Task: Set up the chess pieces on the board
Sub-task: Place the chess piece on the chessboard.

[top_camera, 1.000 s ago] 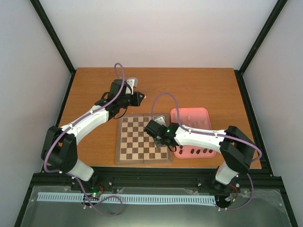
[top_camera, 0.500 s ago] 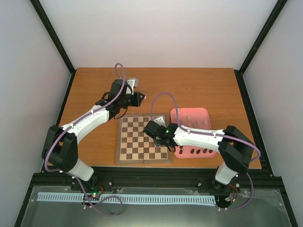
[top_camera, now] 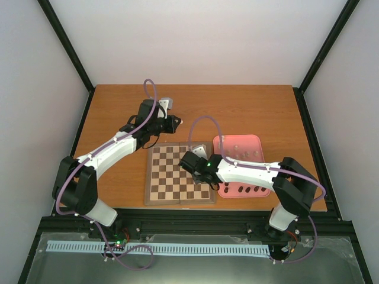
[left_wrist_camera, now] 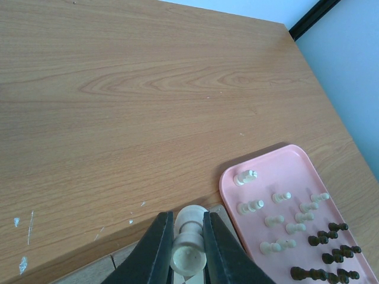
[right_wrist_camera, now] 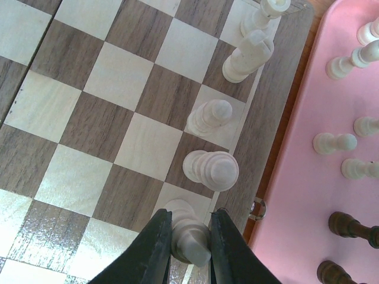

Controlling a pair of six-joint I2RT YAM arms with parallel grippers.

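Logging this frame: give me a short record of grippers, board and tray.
left gripper: shut on a cream piece, over the table just past the board's far edge
right gripper: shut on another cream piece, at the board edge nearest the tray
board edge: standing cream pieces in a row
pink tray: loose cream pieces and dark pieces

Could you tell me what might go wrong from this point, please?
1. The right end effector grips a cream piece close beside a standing neighbour at the board edge; opening or pulling away could topple the neighbour.
2. The left end effector holds a light piece near the pink tray; if it slipped, the piece might roll off.
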